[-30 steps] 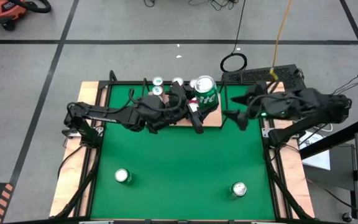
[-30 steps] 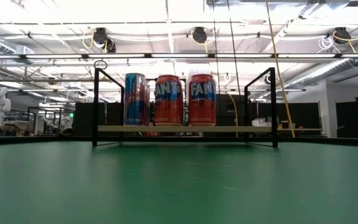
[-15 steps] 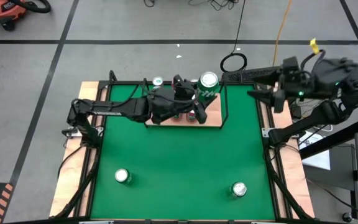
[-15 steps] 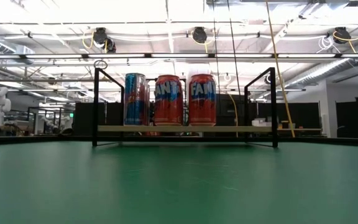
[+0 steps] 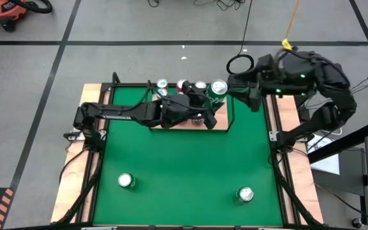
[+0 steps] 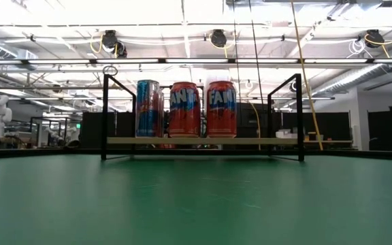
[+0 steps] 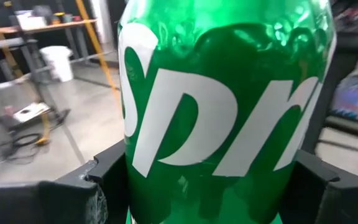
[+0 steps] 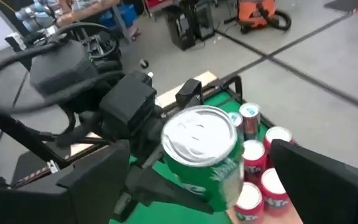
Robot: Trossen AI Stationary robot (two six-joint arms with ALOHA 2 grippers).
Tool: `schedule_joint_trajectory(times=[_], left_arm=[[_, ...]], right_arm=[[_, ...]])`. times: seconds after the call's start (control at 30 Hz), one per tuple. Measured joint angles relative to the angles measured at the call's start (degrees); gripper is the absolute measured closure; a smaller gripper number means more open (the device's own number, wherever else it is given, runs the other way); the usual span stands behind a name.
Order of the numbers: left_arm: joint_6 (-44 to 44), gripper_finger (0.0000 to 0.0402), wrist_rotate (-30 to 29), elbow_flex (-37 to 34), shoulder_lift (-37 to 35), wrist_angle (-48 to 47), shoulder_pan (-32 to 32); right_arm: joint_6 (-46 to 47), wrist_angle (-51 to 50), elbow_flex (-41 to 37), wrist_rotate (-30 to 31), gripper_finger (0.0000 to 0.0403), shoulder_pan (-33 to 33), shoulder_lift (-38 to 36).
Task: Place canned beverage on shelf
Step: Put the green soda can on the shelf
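Left gripper (image 5: 211,102) fingers (image 7: 95,186) clamp the green can (image 5: 217,89) on both sides, can upright, long axis vertical (lid up in the right wrist view). It is carried above the right end of the shelf (image 5: 219,122), beside six cans (image 6: 182,109) already standing there. Right gripper (image 5: 240,89) hangs just beside the green can with fingers spread wide, holding nothing. Left arm is the nearer; the free slot lies straight below the can, probably a handover to the right gripper first.
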Motion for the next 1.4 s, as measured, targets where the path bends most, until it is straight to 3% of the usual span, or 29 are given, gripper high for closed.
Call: schedule_joint_trajectory(times=[0.3, 0.77, 1.2, 1.4], left_arm=[[0.47, 0.0121, -5.04, 0.02, 0.07, 0.03, -1.25], [0.81, 0.0121, -6.07, 0.02, 0.11, -0.65, -1.32], [0.75, 0.0121, -5.72, 0.02, 0.11, -4.13, -1.32], [0.55, 0.0121, -5.74, 0.02, 0.11, -4.15, -1.32]], right_arm=[[-7.67, -0.92, 0.00, -6.20, 0.0012, -3.00, 3.42], [-16.99, -0.50, -0.03, -6.28, 0.0013, -4.32, 9.19], [-16.92, -1.58, -0.02, -9.14, 0.0100, -5.87, 9.28], [-16.88, -1.67, 0.01, -9.12, 0.0073, -5.87, 9.52]])
